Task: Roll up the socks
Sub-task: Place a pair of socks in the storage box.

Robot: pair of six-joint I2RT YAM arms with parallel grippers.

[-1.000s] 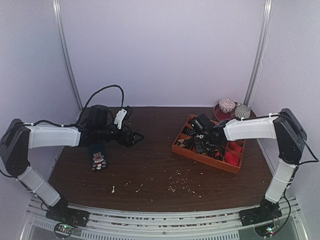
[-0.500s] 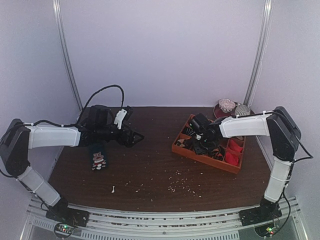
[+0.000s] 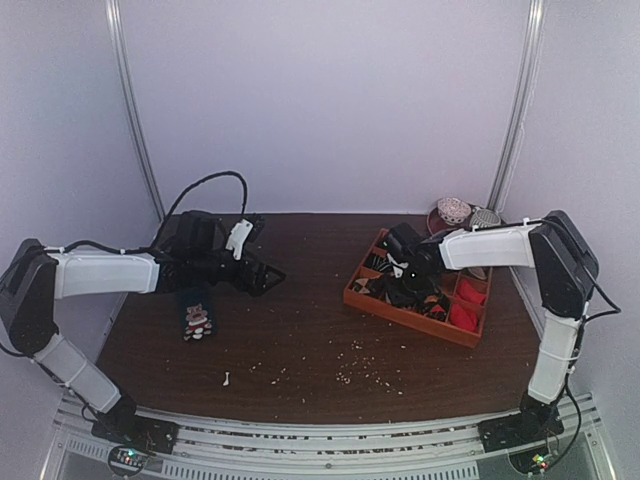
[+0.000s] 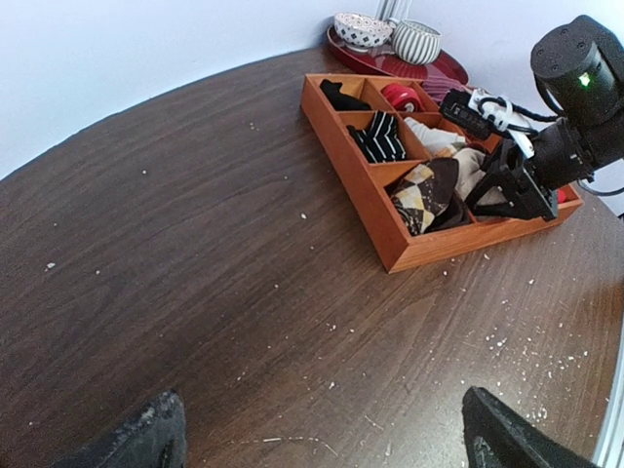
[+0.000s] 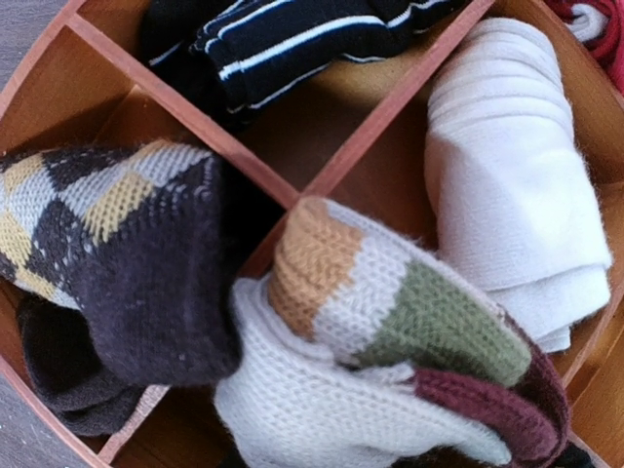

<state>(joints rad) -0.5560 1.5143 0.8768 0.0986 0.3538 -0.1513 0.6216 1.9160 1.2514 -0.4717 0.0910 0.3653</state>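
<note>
The socks (image 5: 390, 361) are a bundled cream knit pair with tan, green and dark-red stripes, lying over a divider in the orange tray (image 3: 400, 310). They fill the lower right wrist view and hide my right fingers. My right gripper (image 3: 408, 270) is down in the tray's middle compartments, and in the left wrist view it (image 4: 507, 190) straddles the cream socks (image 4: 475, 168). My left gripper (image 3: 272, 277) is open and empty, low over the bare table left of centre, with its fingertips (image 4: 146, 439) wide apart.
A small dark patterned sock (image 3: 197, 315) lies on the table under the left arm. The tray also holds argyle (image 5: 107, 205), black-striped (image 5: 292, 39), white (image 5: 517, 175) and red (image 3: 462, 315) bundles. Two bowls (image 3: 453, 210) on a red plate stand at the back right. Crumbs dot the table.
My right gripper has moved back and to the left inside the tray, and the right arm's elbow has swung further back. The left arm has barely moved.
</note>
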